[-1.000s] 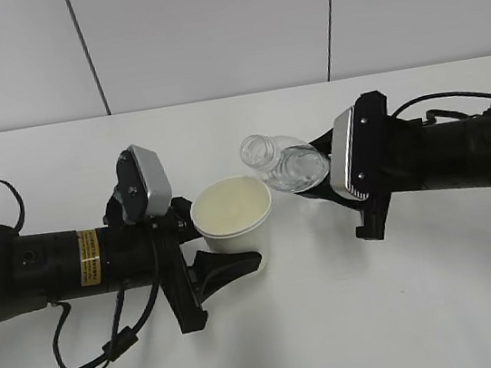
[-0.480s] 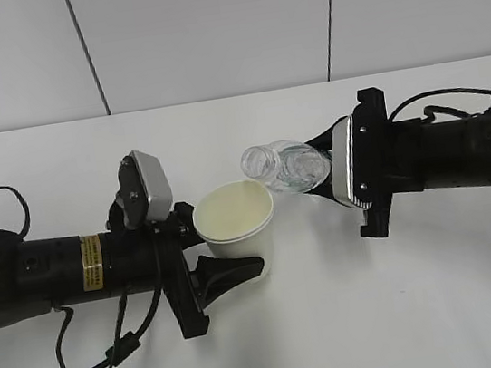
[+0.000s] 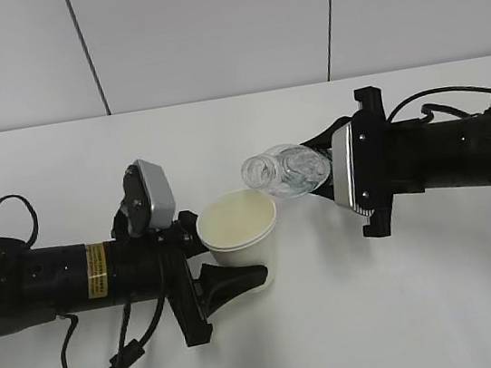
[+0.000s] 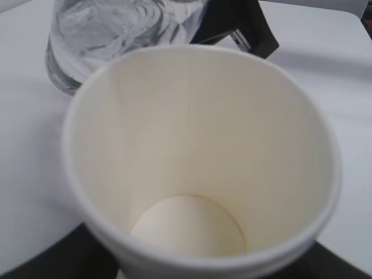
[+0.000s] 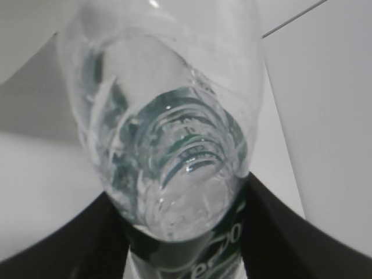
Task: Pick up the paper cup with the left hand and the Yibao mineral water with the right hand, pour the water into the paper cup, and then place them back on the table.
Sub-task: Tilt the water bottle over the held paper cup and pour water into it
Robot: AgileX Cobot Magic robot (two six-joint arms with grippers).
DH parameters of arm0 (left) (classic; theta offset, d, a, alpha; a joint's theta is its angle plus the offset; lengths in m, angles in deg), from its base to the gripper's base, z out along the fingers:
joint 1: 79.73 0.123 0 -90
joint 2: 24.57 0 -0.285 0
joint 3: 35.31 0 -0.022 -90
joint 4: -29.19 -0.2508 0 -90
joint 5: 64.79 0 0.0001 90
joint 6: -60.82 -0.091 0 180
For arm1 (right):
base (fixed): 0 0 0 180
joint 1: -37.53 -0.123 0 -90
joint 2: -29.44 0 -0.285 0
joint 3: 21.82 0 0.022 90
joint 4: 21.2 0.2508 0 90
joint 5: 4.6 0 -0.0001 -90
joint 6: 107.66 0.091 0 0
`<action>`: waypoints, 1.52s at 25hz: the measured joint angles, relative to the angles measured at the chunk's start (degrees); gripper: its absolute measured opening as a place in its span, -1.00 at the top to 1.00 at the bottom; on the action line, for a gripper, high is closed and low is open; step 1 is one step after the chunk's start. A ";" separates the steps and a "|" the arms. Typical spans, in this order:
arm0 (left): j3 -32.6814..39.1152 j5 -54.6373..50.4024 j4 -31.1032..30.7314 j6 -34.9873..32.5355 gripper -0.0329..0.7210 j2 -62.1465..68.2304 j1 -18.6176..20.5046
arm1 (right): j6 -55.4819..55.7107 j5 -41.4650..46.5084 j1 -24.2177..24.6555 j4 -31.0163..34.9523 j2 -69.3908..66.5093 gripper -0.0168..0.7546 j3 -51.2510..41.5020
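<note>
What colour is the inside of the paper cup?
Plain cream, with no print; the paper cup shows this best in the left wrist view.

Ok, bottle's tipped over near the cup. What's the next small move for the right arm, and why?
Probably shift the Yibao mineral water slightly further over the paper cup before tipping more. Its open mouth sits at the cup's far rim, barely over the opening, and the cup's inside looks dry in the left wrist view. The right hand and left hand each appear to grip firmly.
</note>
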 joint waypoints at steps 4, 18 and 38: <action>-0.34 0.08 0.11 -0.82 -0.23 1.18 -1.49 | -1.27 0.00 0.00 0.93 0.00 -0.03 0.00; -1.24 -2.56 1.75 -1.42 -0.23 1.44 -2.88 | -7.31 0.00 0.00 1.12 0.00 -0.03 0.00; -1.24 -3.18 2.58 -1.46 -0.23 1.44 -2.88 | -23.55 0.00 0.00 6.64 0.00 -0.03 0.00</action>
